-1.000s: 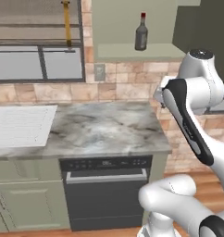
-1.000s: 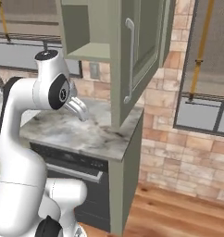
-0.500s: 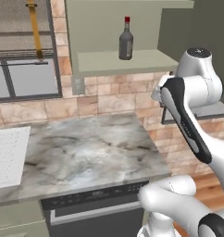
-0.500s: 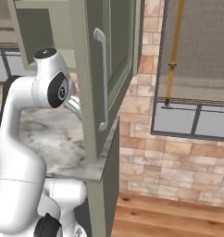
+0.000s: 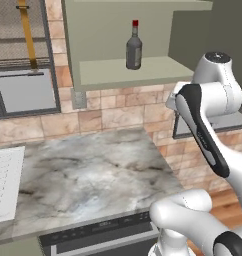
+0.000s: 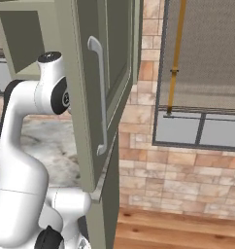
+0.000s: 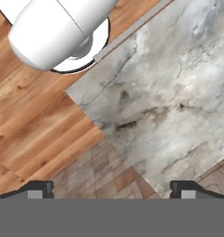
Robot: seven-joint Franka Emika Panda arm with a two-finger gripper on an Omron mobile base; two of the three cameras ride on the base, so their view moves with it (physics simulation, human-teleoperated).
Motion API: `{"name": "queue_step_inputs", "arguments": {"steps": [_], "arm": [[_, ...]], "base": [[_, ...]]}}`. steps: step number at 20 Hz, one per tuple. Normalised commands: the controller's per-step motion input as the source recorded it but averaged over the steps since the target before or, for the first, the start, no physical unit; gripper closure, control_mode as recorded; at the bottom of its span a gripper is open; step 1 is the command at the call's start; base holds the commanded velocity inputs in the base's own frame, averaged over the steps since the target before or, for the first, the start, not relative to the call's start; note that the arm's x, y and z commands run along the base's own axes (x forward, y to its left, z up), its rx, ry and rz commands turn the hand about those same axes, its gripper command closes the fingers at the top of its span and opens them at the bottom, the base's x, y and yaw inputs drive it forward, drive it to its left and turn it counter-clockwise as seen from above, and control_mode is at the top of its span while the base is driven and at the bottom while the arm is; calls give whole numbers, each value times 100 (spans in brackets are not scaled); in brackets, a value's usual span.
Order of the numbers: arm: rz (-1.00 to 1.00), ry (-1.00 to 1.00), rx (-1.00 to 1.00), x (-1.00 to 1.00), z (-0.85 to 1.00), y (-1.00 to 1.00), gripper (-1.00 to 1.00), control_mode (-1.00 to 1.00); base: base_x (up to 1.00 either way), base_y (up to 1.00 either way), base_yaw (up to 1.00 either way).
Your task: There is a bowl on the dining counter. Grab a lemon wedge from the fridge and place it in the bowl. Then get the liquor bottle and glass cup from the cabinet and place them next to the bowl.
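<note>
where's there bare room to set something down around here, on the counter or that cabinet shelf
The marble counter is bare from the brick backsplash to its front edge; the white ribbed surface borders it on the left. The cabinet shelf holds just the liquor bottle, free either side. Tightest by the open cabinet door, close to the arm.

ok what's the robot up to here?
The robot is parked at the marble counter in front of an open wall cabinet. The liquor bottle stands upright on the cabinet shelf, untouched. The arm is folded with the hand pointing down over the counter's corner; the gripper is open and holds nothing. The cabinet door is swung wide open. No bowl, lemon or glass can be seen from here.
</note>
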Motion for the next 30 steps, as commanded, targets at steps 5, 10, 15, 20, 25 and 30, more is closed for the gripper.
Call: {"name": "queue_step_inputs", "arguments": {"steps": [5, 10, 15, 20, 25, 30], "arm": [[0, 0, 0, 0, 0, 0, -100, 100], [5, 8, 0, 41, 0, 12, -100, -100], [37, -16, 0, 36, 32, 17, -100, -100], [27, -34, -10, 21, 66, 40, -100, -100], [7, -43, -18, 43, 71, 46, -100, -100], [0, -15, -11, 67, 74, 27, -100, -100]], "base": [[52, 20, -1], [8, 5, 0], [0, 0, 0], [0, 0, 0], [0, 0, 0], [0, 0, 0]]}}
